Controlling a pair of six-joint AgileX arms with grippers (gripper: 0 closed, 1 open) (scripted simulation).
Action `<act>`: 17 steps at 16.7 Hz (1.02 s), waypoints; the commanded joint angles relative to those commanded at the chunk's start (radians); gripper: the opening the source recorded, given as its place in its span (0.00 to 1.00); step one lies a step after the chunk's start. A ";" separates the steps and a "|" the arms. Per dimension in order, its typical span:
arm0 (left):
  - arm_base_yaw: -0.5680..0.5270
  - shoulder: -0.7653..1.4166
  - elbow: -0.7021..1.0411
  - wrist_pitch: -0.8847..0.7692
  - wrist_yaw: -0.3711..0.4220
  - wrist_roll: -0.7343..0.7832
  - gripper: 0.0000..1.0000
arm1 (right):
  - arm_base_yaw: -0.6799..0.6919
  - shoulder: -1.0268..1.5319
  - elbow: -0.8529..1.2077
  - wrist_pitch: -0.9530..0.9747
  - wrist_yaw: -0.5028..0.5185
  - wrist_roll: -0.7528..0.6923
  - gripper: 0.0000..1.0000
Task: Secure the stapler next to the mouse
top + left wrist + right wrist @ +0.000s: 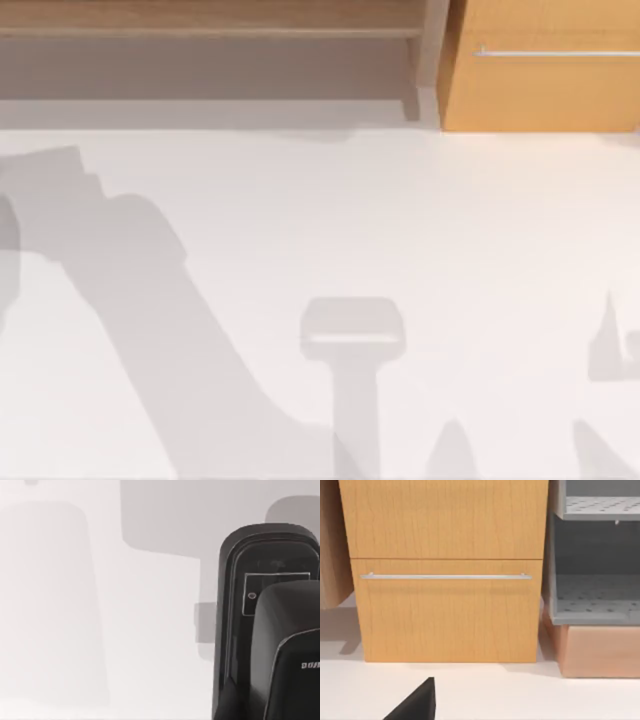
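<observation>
Stapler (270,560) sat tight against left gripper (292,650), over table (100,605); we could not tell the grip state. Risk: w/ a loose hold it could slip & land short of mouse. Right gripper (415,705) faced cabinet (445,605), state unclear.

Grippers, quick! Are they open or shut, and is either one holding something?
Left gripper: cannot be told.
Right gripper: cannot be told.

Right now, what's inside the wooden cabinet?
The wooden cabinet is shut. Its front panels and metal handle are visible; whatever is inside is covered by them.
</observation>
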 joint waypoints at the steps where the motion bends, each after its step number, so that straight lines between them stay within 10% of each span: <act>1: 0.001 0.003 -0.001 0.008 0.004 0.000 0.00 | 0.000 0.000 0.000 0.000 0.000 0.000 1.00; 11: 0.004 0.049 -0.035 0.035 0.019 0.000 0.00 | 0.000 0.000 0.000 0.000 0.000 0.000 1.00; 17: 0.004 0.049 -0.035 0.035 0.019 0.000 0.45 | 0.000 0.000 0.000 0.000 0.000 0.000 1.00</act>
